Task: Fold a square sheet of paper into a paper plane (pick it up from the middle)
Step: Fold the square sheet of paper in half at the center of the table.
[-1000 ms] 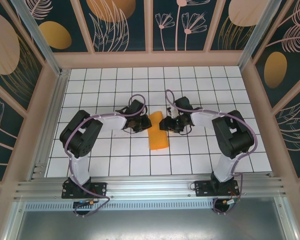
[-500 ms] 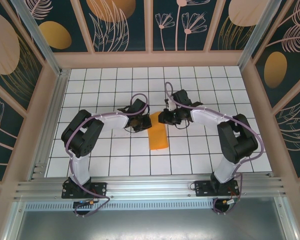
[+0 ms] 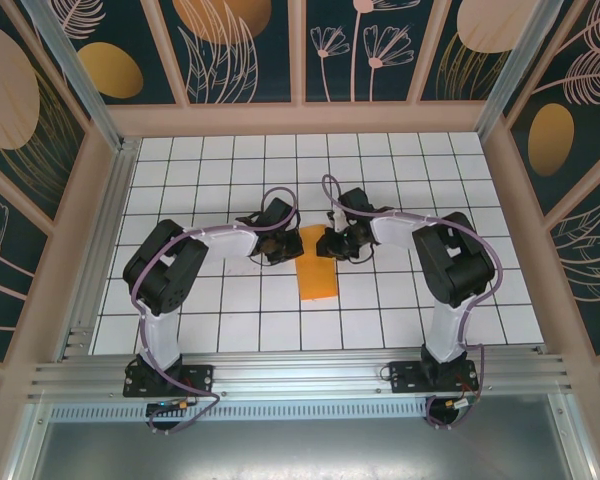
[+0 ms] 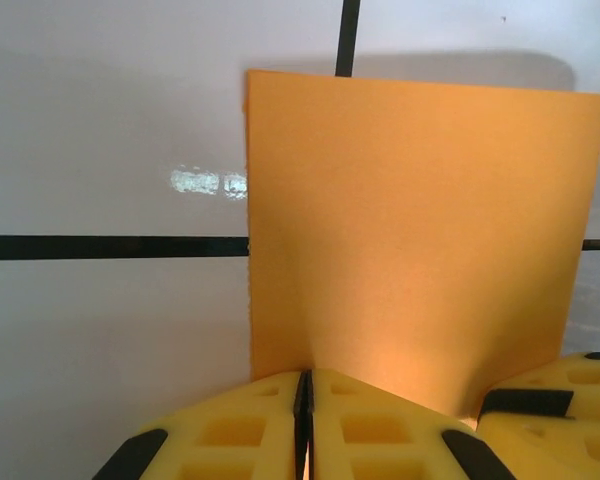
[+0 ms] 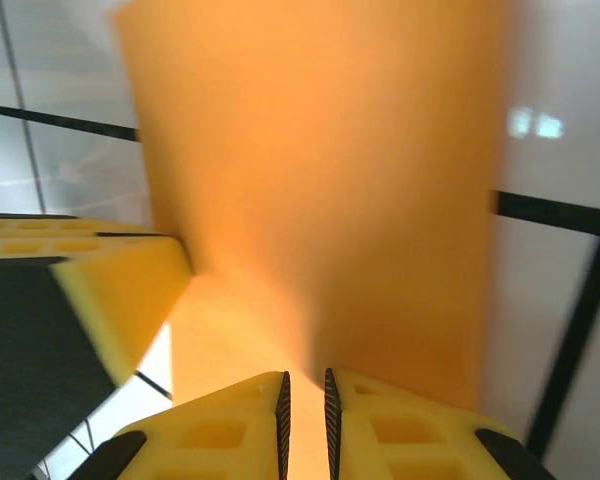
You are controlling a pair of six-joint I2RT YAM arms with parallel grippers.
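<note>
The square sheet of paper (image 3: 318,272) lies folded into a narrow orange rectangle on the white tiles, between the two arms. My left gripper (image 3: 286,247) is at its far left corner, and in the left wrist view that gripper (image 4: 303,378) is shut on the paper's (image 4: 410,220) near edge. My right gripper (image 3: 326,244) is at the far right corner. In the right wrist view the jaws of that gripper (image 5: 305,382) stand a thin slit apart, with a raised ridge of the paper (image 5: 320,180) running into the slit. Each wrist view shows the other gripper's yellow finger beside the sheet.
The white tiled floor (image 3: 220,300) with black grid lines spreads around the paper. Wooden walls (image 3: 300,118) with patterned panels close in the back and sides. A metal rail (image 3: 300,375) runs along the near edge by the arm bases.
My right gripper has narrowed from open to nearly closed on the paper's far right corner, and its arm has swung in. The left gripper has stayed shut in place.
</note>
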